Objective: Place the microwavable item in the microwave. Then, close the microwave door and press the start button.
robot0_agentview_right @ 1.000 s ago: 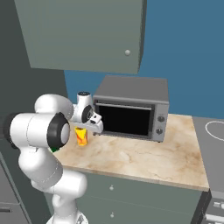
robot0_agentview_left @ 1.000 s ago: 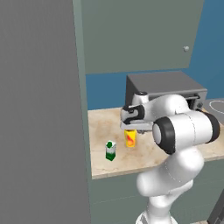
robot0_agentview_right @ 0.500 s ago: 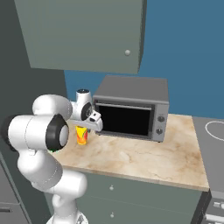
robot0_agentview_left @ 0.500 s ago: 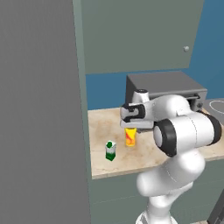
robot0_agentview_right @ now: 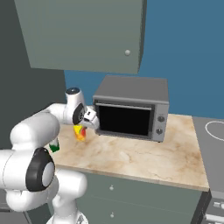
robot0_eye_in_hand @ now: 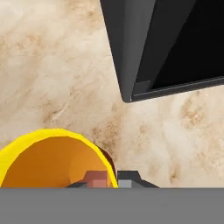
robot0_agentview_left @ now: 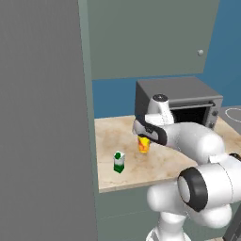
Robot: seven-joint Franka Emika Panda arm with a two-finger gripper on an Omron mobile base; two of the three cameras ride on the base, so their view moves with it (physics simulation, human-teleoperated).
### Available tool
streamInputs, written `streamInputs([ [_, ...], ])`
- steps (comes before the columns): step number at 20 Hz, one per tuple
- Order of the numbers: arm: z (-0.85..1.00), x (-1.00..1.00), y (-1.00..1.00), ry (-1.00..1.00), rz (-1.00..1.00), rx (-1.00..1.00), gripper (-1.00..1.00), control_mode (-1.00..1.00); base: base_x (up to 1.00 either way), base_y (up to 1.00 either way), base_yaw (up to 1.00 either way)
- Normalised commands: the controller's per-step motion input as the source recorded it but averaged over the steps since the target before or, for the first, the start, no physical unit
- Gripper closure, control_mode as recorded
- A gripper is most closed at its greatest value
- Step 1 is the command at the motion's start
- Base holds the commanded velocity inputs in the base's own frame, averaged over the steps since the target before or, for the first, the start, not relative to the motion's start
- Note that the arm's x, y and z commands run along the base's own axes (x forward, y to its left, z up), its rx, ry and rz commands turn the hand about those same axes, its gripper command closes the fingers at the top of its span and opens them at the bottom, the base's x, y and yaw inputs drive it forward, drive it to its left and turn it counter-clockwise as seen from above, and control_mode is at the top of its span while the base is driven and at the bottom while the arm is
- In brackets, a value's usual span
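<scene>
- Closed in since a second ago: tool now pinched on the rim of the yellow cup, one finger inside the wall, one outside; arm clearly shifted too.
- Cup just above the marble counter, just beside the grey box oven, apparently already lifted a little.
- Likely light, stiff, thin-walled and smooth; rim pinch fine for a short carry, but prone to swing or slip if tilted, so best kept upright.
- Hand view: hollow orange interior of the cup, rim between the fingers, oven's lower corner close by.
- Left base view: green-and-white carton nearer the counter's front edge, well apart from the cup.
- Right base view: oven knobs and dark window.
</scene>
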Motion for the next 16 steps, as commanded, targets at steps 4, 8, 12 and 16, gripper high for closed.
streamInputs([
  [4, 0.69, -0.51, 0.00, -0.30, -0.01, -0.04, 1.00, -1.00, 0.00, 0.00, 0.00],
  [8, 0.70, -0.62, -0.03, -0.16, -0.02, -0.01, 1.00, -1.00, 0.00, 0.00, 0.00],
  [12, 0.66, -0.67, -0.01, -0.08, 0.00, 0.00, 1.00, -1.00, 0.00, 0.00, 0.00],
  [16, 0.61, -0.66, -0.04, -0.09, 0.00, 0.00, 1.00, -1.00, 0.00, 0.00, 0.00],
])
